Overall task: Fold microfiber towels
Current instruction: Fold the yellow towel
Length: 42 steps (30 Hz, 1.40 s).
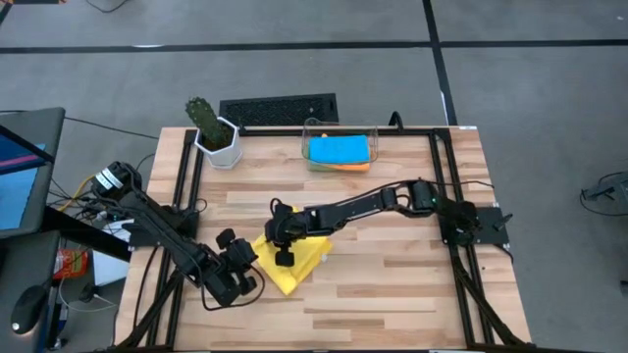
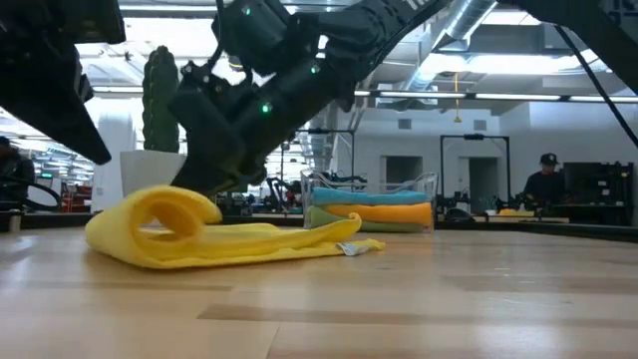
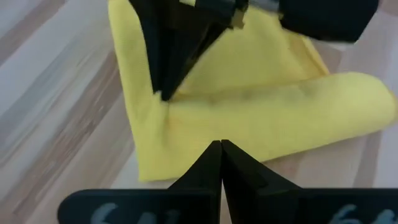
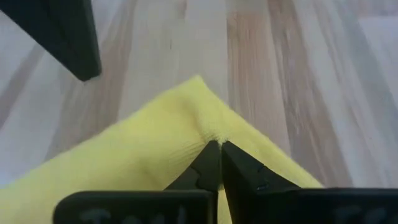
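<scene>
A yellow towel (image 1: 299,263) lies near the table's middle in a loose fold; the low view shows a rolled loop (image 2: 169,211) at one end. My right gripper (image 4: 219,144) reaches in from the table's right and is shut on the cloth. My left gripper (image 3: 221,146) is shut, with its tips over the towel's edge on the left side (image 1: 253,257). Blue, orange and green towels are stacked in the clear bin (image 1: 339,149) at the far edge. My right gripper pinches a small ridge of the yellow towel (image 4: 216,132) between its two fingertips. It comes slanting down from the table's right. The cloth puckers at the tips, and the rest of the towel lies slack on the table. My left gripper's shut tips stand over the towel's edge (image 3: 205,171); I cannot tell whether they touch it.
A cactus in a white pot (image 1: 216,135) stands at the far left corner, with a dark grille (image 1: 280,108) behind the table's far edge. Bare wood lies toward the near edge and the right. A person (image 2: 546,184) stands in the room behind.
</scene>
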### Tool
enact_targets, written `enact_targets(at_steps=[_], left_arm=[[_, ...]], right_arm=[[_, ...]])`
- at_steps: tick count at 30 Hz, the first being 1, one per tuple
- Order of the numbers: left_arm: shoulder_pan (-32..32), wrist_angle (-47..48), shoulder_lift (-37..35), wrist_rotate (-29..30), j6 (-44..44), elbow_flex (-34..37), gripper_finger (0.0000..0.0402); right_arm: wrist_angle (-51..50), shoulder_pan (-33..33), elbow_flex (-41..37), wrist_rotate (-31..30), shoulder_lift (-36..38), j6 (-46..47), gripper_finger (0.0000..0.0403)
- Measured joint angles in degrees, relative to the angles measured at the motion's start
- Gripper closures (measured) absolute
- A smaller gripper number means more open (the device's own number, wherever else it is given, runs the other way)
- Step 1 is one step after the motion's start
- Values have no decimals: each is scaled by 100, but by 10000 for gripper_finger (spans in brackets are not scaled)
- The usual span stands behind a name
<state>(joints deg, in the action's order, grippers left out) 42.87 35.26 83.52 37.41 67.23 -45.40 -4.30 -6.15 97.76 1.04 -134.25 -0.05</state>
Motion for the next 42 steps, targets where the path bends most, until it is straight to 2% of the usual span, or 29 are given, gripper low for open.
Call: enact_targets(at_steps=[7, 14, 20, 28, 35, 42], left_arm=[[2, -47, -1, 162, 227, 126, 401], [2, -55, 0, 248, 608, 292, 401], [2, -211, 0, 332, 638, 329, 401], [2, -223, 0, 664, 642, 329, 401], [2, -223, 0, 953, 732, 329, 401], [-23, -261, 0, 1176, 802, 329, 401]], right_arm=[[121, 25, 15, 60, -215, 146, 326], [255, 77, 81, -143, -202, 153, 276], [164, 229, 296, -161, -191, 147, 251], [-595, 297, 834, 43, -191, 110, 232], [-993, 227, 837, 56, -171, 135, 229], [-1645, 242, 834, 59, 425, 304, 231]])
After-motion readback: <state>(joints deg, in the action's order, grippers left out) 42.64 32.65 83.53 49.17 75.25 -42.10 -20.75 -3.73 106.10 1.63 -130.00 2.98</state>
